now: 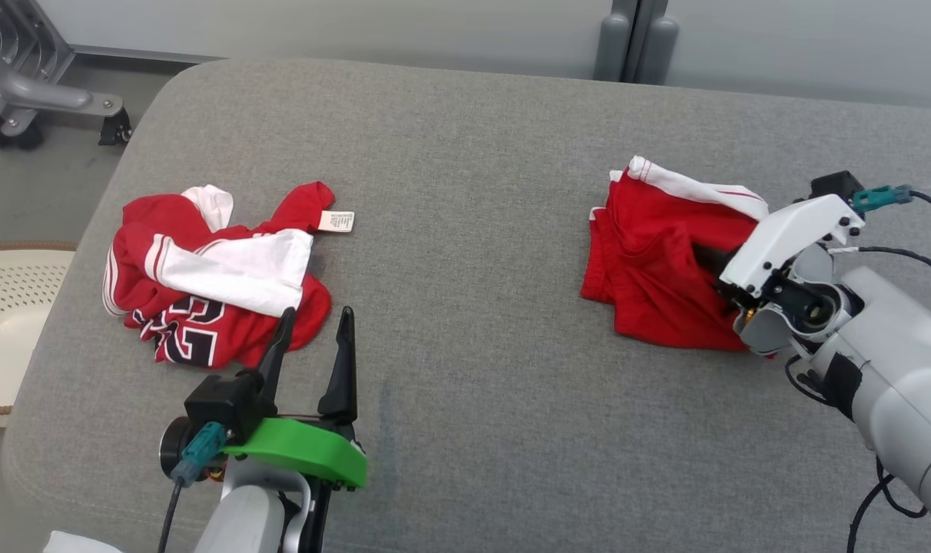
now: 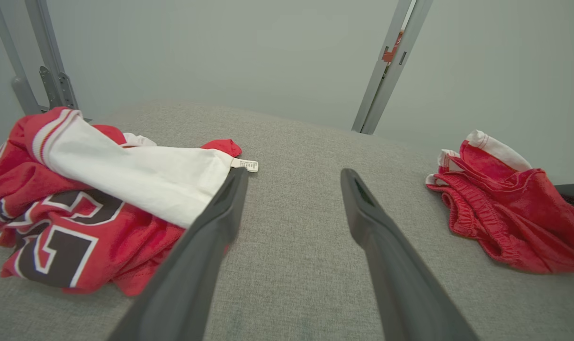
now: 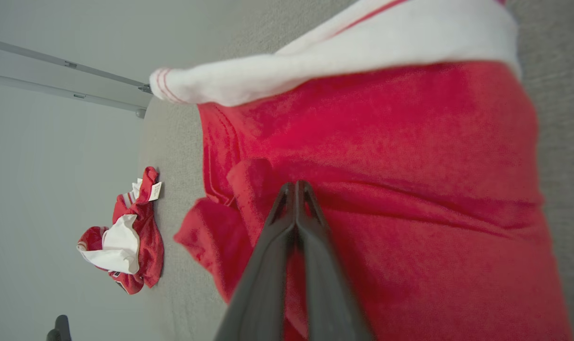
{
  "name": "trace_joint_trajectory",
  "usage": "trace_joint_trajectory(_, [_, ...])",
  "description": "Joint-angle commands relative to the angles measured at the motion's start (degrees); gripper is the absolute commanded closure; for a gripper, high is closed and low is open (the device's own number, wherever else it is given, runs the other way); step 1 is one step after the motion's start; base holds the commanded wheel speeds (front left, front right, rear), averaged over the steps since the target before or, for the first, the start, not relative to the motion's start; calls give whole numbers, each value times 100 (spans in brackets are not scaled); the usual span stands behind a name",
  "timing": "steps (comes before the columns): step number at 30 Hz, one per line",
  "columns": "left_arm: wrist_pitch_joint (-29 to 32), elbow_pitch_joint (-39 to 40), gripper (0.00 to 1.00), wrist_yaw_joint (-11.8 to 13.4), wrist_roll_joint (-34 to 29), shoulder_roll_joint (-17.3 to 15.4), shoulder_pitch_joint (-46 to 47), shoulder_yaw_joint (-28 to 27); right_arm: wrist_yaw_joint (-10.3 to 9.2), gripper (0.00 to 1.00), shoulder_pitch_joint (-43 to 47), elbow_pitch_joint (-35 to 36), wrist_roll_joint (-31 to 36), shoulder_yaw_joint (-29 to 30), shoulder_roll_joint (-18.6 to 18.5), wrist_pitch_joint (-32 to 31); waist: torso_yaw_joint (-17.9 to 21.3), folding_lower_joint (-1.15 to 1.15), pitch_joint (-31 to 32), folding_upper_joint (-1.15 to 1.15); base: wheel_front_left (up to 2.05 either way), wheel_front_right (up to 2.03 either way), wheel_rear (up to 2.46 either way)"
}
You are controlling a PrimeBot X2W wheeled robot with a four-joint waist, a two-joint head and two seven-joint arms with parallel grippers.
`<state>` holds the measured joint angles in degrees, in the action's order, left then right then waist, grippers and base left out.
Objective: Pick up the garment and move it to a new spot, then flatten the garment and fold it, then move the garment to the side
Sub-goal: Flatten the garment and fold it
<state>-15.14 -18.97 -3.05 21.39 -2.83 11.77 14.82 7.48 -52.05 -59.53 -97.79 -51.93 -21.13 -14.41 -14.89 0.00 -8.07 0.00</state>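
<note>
While my left pincer [image 1: 317, 313] stands wide apart, my right pincer [image 3: 296, 184] is pressed together, tips touching the shorts [image 3: 410, 189].

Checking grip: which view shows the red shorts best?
Head view: nearly all of the red shorts, outline clear. Right wrist view: close-up cloth at the shut jaws. Left wrist view: their waistband side, far right.

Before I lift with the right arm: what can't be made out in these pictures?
- Right wrist view: whether the shut right tool actually holds cloth of the crumpled red shorts with white trim; the contact lies hidden beneath it.
- Head view: that tool's tips, behind its white wrist housing.
- Head view: print on the small white label beside the crumpled red-and-white jersey, too small.
- Jersey's black number, partly folded under.
</note>
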Motion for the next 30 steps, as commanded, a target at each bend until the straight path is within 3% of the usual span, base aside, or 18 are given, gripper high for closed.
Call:
trace_joint_trajectory(1, [0, -16, 0, -16, -9, -12, -24, -30, 2, 100, 110, 187, -51, 36, 31, -70, -14, 0, 18, 0, 0, 0, 0])
trace_joint_trajectory(11, [0, -78, 0, -36, -108, -12, -111, -120, 2, 100, 736, 1739, 359, -311, -22, -253, 211, 0, 173, 0, 0, 0, 0])
trace_joint_trajectory(19, [0, -98, 0, -79, -235, -63, -176, -295, 2, 100, 1063, 3032, 638, 23, -361, 693, 447, 0, 452, 0, 0, 0, 0])
trace_joint_trajectory(24, [0, -58, 0, -104, -276, -85, -221, -378, 2, 100, 1257, 3898, 928, 258, -781, 1361, 604, 0, 572, 0, 0, 0, 0])
trace_joint_trajectory(25, [0, -49, 0, -102, -285, -91, -233, -398, 2, 93, 1284, 4000, 995, 298, -866, 1487, 631, 0, 586, 0, 0, 0, 0])
trace_joint_trajectory(28, [0, 10, 0, -90, -284, -119, -247, -475, 2, 7, 1336, 4299, 1247, 452, -1108, 1973, 750, 0, 610, 0, 0, 0, 0])
trace_joint_trajectory(29, [0, 36, 0, -88, -288, -127, -248, -492, 2, 0, 1332, 4382, 1342, 501, -1186, 2130, 782, 0, 609, 0, 0, 0, 0])
trace_joint_trajectory(30, [0, 69, 0, -85, -299, -139, -250, -523, 2, 0, 1353, 4447, 1427, 573, -1284, 2322, 826, 0, 613, 0, 0, 0, 0])
